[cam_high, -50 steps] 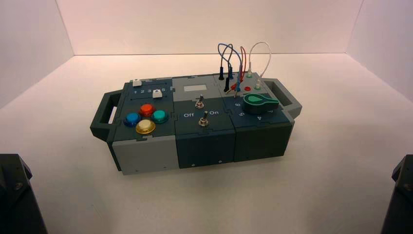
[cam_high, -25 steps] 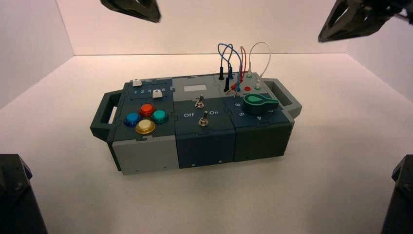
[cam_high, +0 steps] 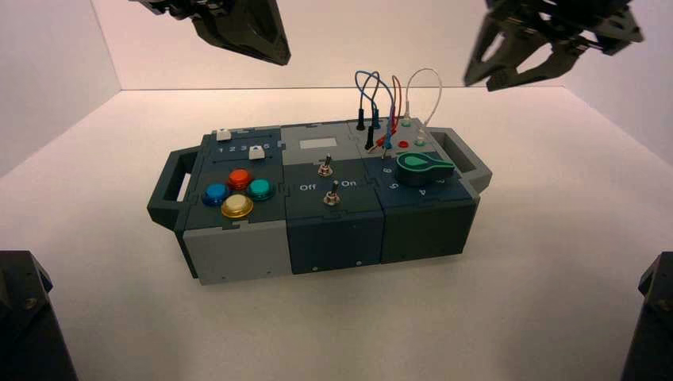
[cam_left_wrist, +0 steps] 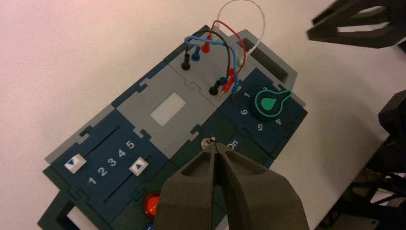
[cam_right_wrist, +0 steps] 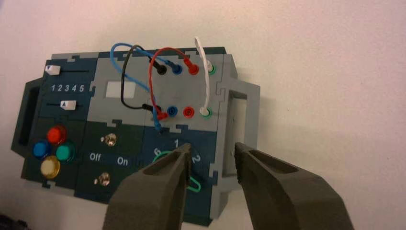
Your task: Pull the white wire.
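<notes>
The right gripper hangs high above the box's right end, jaws wide apart; the left gripper hangs high above the left, jaws pressed together; both have dropped lower than before; the thin white wire arches between two green sockets at the grey-and-blue plastic box's back right, both ends plugged in.

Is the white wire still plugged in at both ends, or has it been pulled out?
Plugged in. The white wire arches between two green-ringed sockets, both tips seated. The right end effector hangs open above the box, apart from the wire.
</notes>
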Motion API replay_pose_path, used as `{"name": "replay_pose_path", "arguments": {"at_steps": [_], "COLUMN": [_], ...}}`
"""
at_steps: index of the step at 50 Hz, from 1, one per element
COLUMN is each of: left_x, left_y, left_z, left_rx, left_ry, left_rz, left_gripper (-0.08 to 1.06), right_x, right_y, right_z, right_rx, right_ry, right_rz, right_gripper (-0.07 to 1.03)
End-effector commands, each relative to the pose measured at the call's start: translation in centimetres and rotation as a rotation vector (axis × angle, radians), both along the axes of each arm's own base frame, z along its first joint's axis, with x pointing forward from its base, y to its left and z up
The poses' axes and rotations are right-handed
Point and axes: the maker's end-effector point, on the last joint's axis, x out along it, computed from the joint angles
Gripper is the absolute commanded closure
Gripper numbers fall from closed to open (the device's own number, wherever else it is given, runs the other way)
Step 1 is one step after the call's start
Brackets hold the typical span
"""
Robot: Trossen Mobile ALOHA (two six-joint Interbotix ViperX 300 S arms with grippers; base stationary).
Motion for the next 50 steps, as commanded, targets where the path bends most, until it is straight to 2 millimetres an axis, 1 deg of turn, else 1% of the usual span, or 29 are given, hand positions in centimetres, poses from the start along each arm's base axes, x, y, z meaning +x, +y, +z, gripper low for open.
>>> {"name": "replay_pose_path", "arguments": {"at_steps": [1,3,14,20,25,31,38,46,50], "left_x": [0.4,0.3,0.3,0.3,0.2,0.2,0.1,0.0,-0.1], "left_y": [-0.9,-1.1,-1.5,-1.5,-1.4,-1.4,-1.2,-1.1,-1.0], "left_z": [0.8,0.7,0.0,-0.1,-0.2,-0.3,-0.4,-0.4,-0.4], "left_rx": [-0.033,-0.038,-0.036,-0.035,-0.033,-0.030,-0.028,-0.029,-0.031], "left_ry": [-0.017,-0.019,-0.006,-0.005,-0.005,-0.001,-0.002,-0.005,-0.005], "left_rz": [0.001,-0.002,-0.001,-0.001,-0.002,-0.001,-0.003,-0.004,-0.002], "left_gripper": [1.01,1.01,1.01,1.01,1.01,1.01,1.01,1.01,1.01], "right_x": [1.7,1.9,3.2,4.0,4.4,5.0,5.6,5.8,5.7], "right_y": [0.8,1.0,2.5,3.2,3.9,4.7,5.2,5.4,5.3], "right_z": [0.1,-0.5,-3.0,-4.6,-5.4,-5.4,-5.1,-5.1,-5.3], "right_rx": [-0.003,-0.014,-0.048,-0.070,-0.081,-0.079,-0.072,-0.068,-0.070], "right_ry": [-0.009,0.004,0.044,0.083,0.103,0.100,0.091,0.091,0.102], "right_rz": [0.005,0.010,0.037,0.046,0.061,0.072,0.073,0.068,0.067], "right_gripper": [0.40,0.39,0.40,0.47,0.48,0.48,0.48,0.59,0.59]}}
